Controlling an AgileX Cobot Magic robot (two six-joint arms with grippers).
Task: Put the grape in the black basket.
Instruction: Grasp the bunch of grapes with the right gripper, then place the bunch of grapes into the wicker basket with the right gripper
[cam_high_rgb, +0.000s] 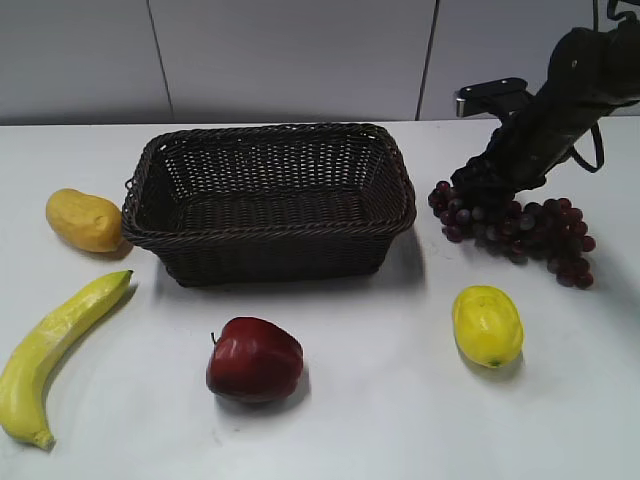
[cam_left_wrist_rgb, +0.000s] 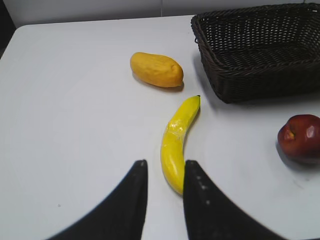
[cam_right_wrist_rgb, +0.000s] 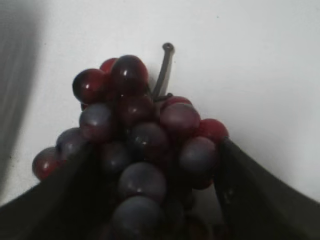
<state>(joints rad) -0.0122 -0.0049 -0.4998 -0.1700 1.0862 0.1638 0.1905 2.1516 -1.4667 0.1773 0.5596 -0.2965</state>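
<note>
The grape (cam_high_rgb: 545, 228), a dark red-purple bunch, lies on the white table to the right of the black basket (cam_high_rgb: 270, 228), a large, empty woven wicker basket. My right gripper (cam_high_rgb: 480, 185) is down over the bunch's left end. In the right wrist view the grape (cam_right_wrist_rgb: 130, 75) fills the space between the two fingers of the right gripper (cam_right_wrist_rgb: 155, 150), stem pointing away. The fingers are spread on either side of it, with a strip of table showing by the right finger. My left gripper (cam_left_wrist_rgb: 165, 167) is slightly open and empty above a banana's tip.
A banana (cam_high_rgb: 50, 350) and a yellow-orange fruit (cam_high_rgb: 85, 220) lie left of the basket. A red apple (cam_high_rgb: 255, 358) sits in front of it, a yellow lemon-like fruit (cam_high_rgb: 487, 325) in front of the grape. The basket (cam_left_wrist_rgb: 260, 75) also shows in the left wrist view.
</note>
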